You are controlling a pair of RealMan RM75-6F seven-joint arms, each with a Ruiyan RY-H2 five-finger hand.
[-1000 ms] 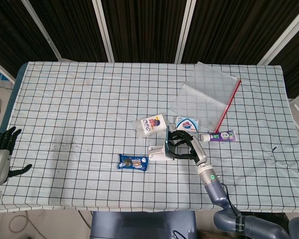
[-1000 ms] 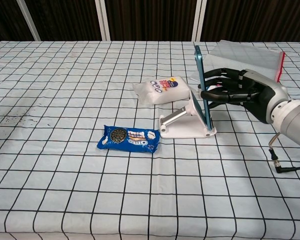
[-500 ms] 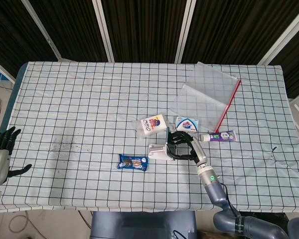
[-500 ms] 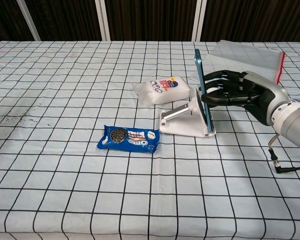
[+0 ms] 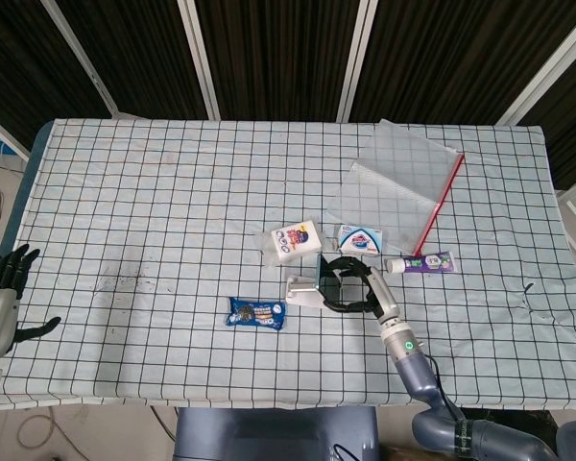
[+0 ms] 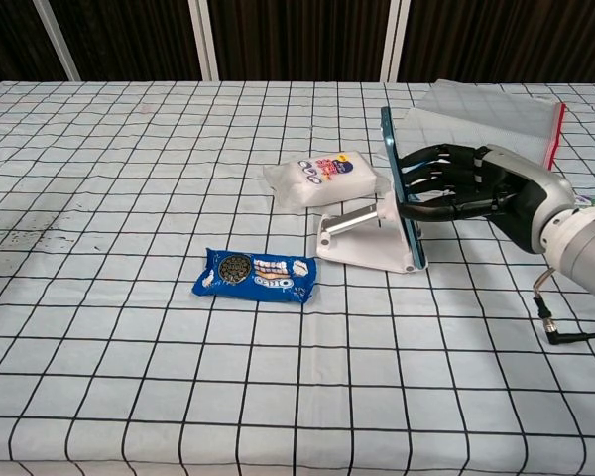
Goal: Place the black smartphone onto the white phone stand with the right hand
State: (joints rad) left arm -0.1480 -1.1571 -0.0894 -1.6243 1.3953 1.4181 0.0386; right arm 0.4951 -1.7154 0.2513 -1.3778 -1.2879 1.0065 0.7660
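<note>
The black smartphone (image 6: 399,188) stands almost on edge, its teal rim facing the chest camera and its lower end in the lip of the white phone stand (image 6: 362,244). It leans left against the stand's sloping back. My right hand (image 6: 468,184) grips the phone from the right, fingertips against its right-facing side and rim. From the head view the same hand (image 5: 353,287) covers most of the phone, beside the stand (image 5: 301,292). My left hand (image 5: 2,296) hangs off the table's left edge, fingers apart and holding nothing.
A blue biscuit packet (image 6: 256,276) lies just front-left of the stand, a white snack pack (image 6: 325,178) behind it. A small blue-white packet (image 5: 361,239), a tube (image 5: 424,261) and a clear zip bag with a red edge (image 5: 398,190) lie behind the right hand.
The phone has tipped further left onto the stand's back, and the stand has stayed in place under it. The right hand followed, still holding. The left hand has not moved.
</note>
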